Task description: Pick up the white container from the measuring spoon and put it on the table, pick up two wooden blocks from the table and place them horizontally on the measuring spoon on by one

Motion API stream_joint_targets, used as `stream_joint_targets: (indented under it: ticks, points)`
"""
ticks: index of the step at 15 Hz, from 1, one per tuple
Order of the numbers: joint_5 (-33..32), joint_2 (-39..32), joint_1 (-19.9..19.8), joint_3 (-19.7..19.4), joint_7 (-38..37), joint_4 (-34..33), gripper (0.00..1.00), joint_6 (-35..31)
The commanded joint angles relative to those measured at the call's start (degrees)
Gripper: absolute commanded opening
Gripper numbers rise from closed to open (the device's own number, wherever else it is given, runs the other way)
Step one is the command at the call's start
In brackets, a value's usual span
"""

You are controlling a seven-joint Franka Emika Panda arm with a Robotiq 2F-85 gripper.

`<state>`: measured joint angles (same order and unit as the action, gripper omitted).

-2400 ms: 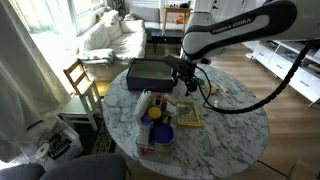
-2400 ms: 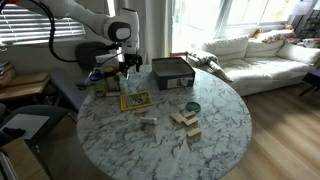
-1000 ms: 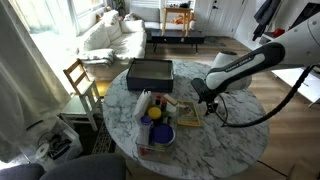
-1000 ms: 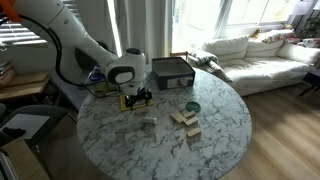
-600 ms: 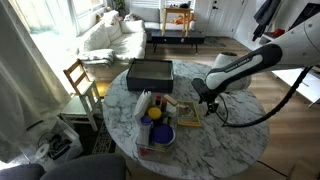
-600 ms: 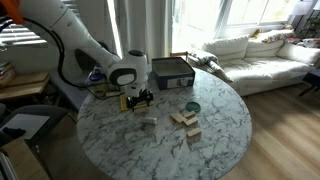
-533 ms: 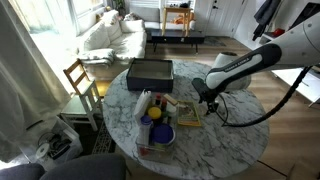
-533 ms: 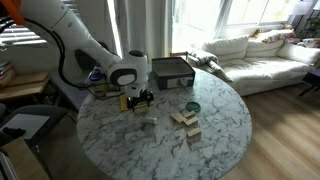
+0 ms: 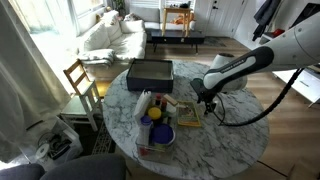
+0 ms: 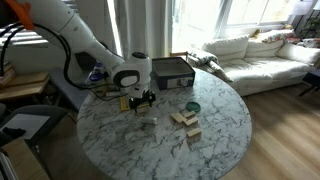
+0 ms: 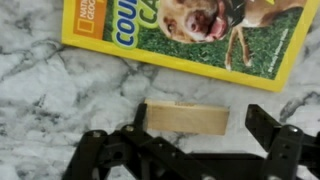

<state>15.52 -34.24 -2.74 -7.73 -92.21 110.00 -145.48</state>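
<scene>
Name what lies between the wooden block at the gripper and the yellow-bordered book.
Nothing but bare marble tabletop: the wrist view shows a narrow strip of it separating the wooden block from the book.

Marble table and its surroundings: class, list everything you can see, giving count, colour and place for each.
table: one, white-grey marble, round, centre of the room.
black box: one, black, at the table's edge.
book: one, yellow with a dog on the cover, flat on the table.
wooden block: one, pale tan, on the marble beside the book.
block heap: several, pale tan, mid-table; exact count unclear.
measuring spoon: one, dark green, beside the heap.
colourful items: several, mixed colours, near the table's edge.
sofa: one, white, behind the table.
chair: one, wooden, beside the table.
arm: one, white, over the table.
tool: one, black, open, straddling the single block.
</scene>
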Motion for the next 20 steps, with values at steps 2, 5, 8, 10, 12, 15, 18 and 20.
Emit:
stream_joint_targets:
  ticks: [2,5,8,10,12,15,18,20]
  points:
    - [-0.06,-1.52,-0.55,-0.25,1.07,-1.68,1.00,2.29]
    - [-0.23,-1.42,-0.56,-0.52,0.98,-1.57,1.00,3.06]
    - [-0.23,-1.38,-0.61,-0.57,1.02,-1.55,1.00,3.70]
    - [-0.25,-1.19,-0.71,-0.52,1.31,-1.40,1.00,3.60]
    - [-0.44,-0.83,-0.76,-0.58,1.71,-1.18,1.00,3.68]
    - [-0.96,-0.23,-0.77,-0.73,2.81,-0.75,1.00,3.99]
    - [-1.45,0.20,-0.75,-0.87,4.72,-0.38,1.00,4.61]
    - [-1.56,0.49,-0.81,-0.89,6.01,-0.16,1.00,4.94]
